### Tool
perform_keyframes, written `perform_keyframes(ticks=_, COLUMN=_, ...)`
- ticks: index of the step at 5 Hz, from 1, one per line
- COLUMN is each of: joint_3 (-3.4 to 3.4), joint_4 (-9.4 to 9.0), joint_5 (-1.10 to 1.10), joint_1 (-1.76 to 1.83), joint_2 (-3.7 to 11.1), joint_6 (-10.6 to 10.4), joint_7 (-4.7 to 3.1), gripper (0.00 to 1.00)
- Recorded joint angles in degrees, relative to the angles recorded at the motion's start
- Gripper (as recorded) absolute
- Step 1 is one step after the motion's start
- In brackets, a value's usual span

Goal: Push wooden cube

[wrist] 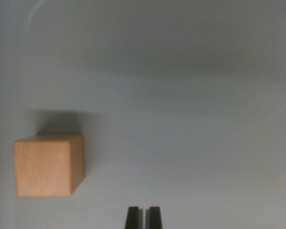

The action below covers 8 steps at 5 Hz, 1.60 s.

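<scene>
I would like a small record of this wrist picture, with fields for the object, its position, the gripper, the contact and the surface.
object: wooden cube, light wood, top face and one side face visible
position: on the wrist view's left, lower half, casting a shadow on the surface behind it
gripper: gripper at the bottom edge, two dark fingertips close together with only a narrow slit between them
contact: none; the cube lies apart from the gripper, toward the wrist view's left
surface: plain pale grey tabletop, nothing else on it in view
</scene>
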Motion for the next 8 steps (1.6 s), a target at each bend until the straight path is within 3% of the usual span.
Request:
perform_keyframes(ticks=1, joint_3=0.00, joint_4=0.00, joint_5=0.00, joint_1=0.00, joint_2=0.00, joint_6=0.0, joint_7=0.00, gripper=0.00)
perform_keyframes(ticks=2, joint_3=0.64, joint_4=-1.32, joint_5=-0.26, joint_1=1.03, joint_2=1.44, joint_6=-2.4, joint_7=1.41, gripper=0.00)
perform_keyframes(ticks=3, joint_3=0.64, joint_4=-1.32, joint_5=-0.26, joint_1=1.03, joint_2=1.44, joint_6=-2.4, joint_7=1.41, gripper=0.00)
perform_keyframes(ticks=4, joint_3=1.27, joint_4=-2.64, joint_5=-0.52, joint_1=2.05, joint_2=2.86, joint_6=-4.8, joint_7=2.81, gripper=0.00)
perform_keyframes(ticks=5, joint_3=1.27, joint_4=-2.64, joint_5=-0.52, joint_1=2.05, joint_2=2.86, joint_6=-4.8, joint_7=2.81, gripper=0.00)
perform_keyframes(ticks=6, joint_3=1.85, joint_4=-3.85, joint_5=-0.76, joint_1=3.00, joint_2=4.18, joint_6=-7.0, joint_7=4.10, gripper=0.00)
perform_keyframes(ticks=7, joint_3=1.85, joint_4=-3.85, joint_5=-0.76, joint_1=3.00, joint_2=4.18, joint_6=-7.0, joint_7=4.10, gripper=0.00)
perform_keyframes(ticks=8, joint_3=2.37, joint_4=-4.92, joint_5=-0.97, joint_1=3.83, joint_2=5.34, joint_6=-8.9, joint_7=5.25, gripper=0.00)
